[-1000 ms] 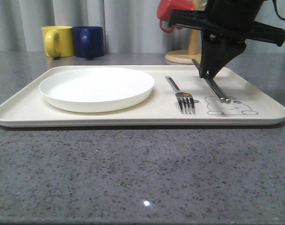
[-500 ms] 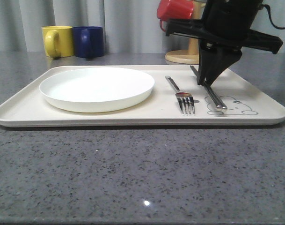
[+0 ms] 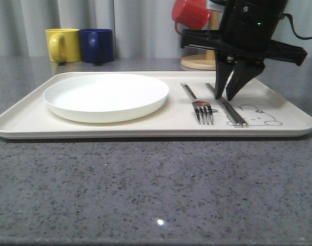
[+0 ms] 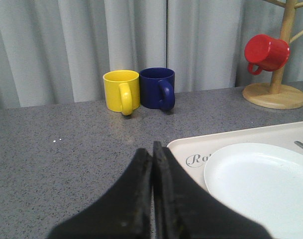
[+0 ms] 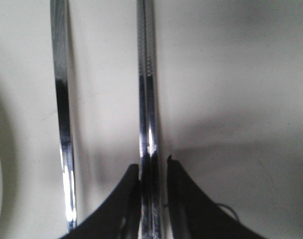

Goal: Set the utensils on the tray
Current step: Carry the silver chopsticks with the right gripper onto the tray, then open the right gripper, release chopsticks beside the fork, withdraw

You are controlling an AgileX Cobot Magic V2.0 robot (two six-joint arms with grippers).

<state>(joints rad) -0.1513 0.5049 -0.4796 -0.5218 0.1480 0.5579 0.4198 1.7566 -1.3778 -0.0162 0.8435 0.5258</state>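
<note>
1. A dark grey speckled stone-look tabletop (image 3: 156, 184) fills the foreground and runs back to the far wall.
2. Pale grey pleated curtains (image 4: 81, 45) hang in vertical folds behind the table.
3. A yellow ceramic mug (image 3: 62, 45) and a dark blue ceramic mug (image 3: 98, 45) stand touching side by side near the curtains.
4. A light wooden mug stand with a round base (image 4: 273, 94) holds a red mug (image 4: 265, 52) on a peg.
5. A small bright glint of overhead light (image 3: 160, 222) shows on the near tabletop.
</note>
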